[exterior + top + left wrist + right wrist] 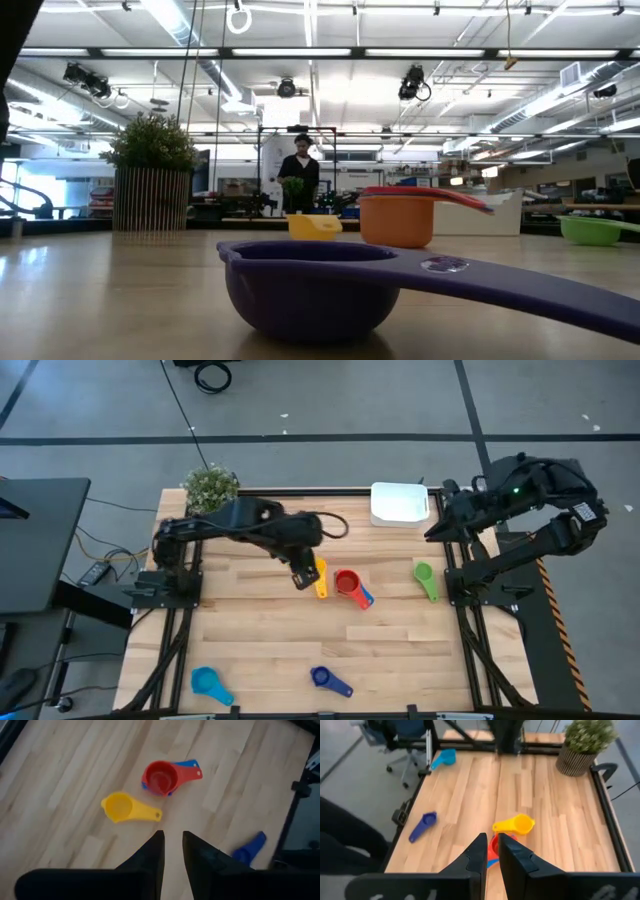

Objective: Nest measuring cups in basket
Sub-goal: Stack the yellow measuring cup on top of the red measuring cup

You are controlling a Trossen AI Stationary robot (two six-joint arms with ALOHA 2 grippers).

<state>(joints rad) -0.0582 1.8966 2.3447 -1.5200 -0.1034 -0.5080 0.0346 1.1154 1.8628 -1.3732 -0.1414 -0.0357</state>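
Observation:
My left gripper hangs slightly open over the middle of the table, pointing down, just beside the yellow cup and holding nothing. The red cup sits in a blue cup a little to the right. The green cup lies farther right. The dark blue cup and the light blue cup lie by the near edge. The white basket stands at the far edge. My right gripper waits slightly open at the far right.
A potted plant stands at the far left corner. Dark frame rails run along the table's sides. Bare wood lies between the middle cups and the near edge. A person stands far off in the room.

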